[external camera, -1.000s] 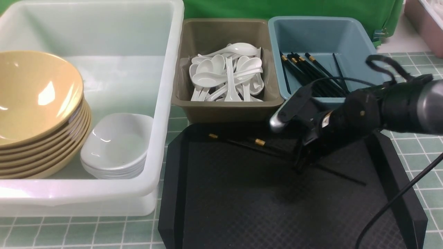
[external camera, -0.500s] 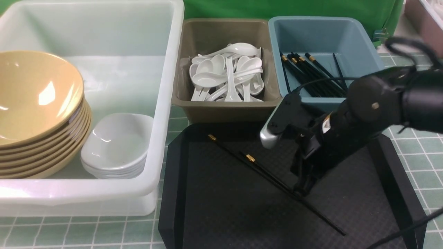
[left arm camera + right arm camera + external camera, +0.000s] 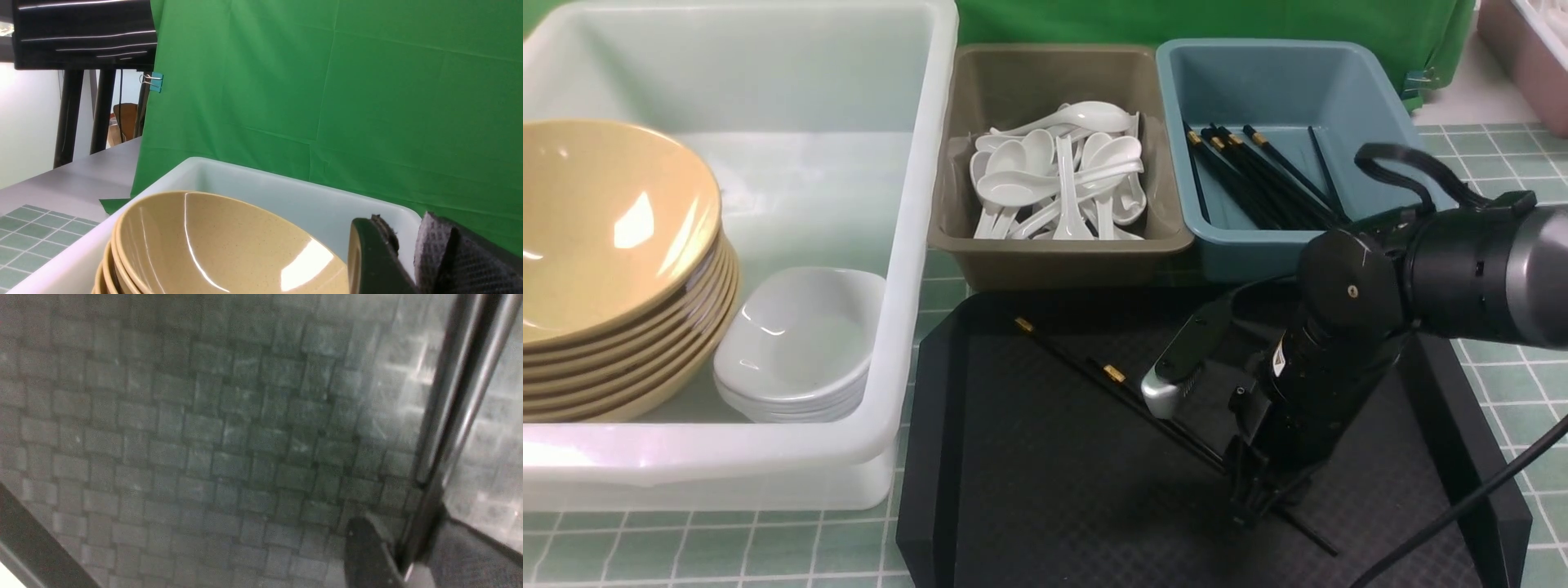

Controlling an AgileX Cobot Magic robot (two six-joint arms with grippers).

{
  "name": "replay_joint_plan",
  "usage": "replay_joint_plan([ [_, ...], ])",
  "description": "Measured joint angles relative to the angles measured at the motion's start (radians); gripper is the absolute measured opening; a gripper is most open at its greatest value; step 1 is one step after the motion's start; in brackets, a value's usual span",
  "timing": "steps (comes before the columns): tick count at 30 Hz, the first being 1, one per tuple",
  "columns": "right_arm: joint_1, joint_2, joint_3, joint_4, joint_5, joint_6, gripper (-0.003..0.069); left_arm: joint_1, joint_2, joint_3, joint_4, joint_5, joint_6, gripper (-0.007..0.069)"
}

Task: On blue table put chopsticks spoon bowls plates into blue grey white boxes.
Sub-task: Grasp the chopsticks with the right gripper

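Chopsticks (image 3: 1143,399) lie on blk tray (image 3: 1045,490), between my R gripper (image 3: 1254,510) fingers (image 3: 367,559); narrow gap, can't tell if I'm clamping. More in blue box (image 3: 1282,82).

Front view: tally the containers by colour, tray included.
White box: 1
Grey-brown box: 1
Blue box: 1
Black tray: 1
Pink tub, cut off at the picture's edge: 1
Total: 5
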Motion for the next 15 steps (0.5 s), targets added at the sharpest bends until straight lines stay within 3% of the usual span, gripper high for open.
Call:
replay_joint_plan([
  [5, -0.002, -0.003, -0.002, -0.021, -0.007, 0.002, 0.0073, 0.000, 0.000, 0.000, 0.000, 0.000, 0.000, 0.0130],
  [15, -0.044, -0.197, 0.016, -0.044, -0.013, 0.011, 0.0053, 0.000, 0.000, 0.000, 0.000, 0.000, 0.004, 0.0130],
])
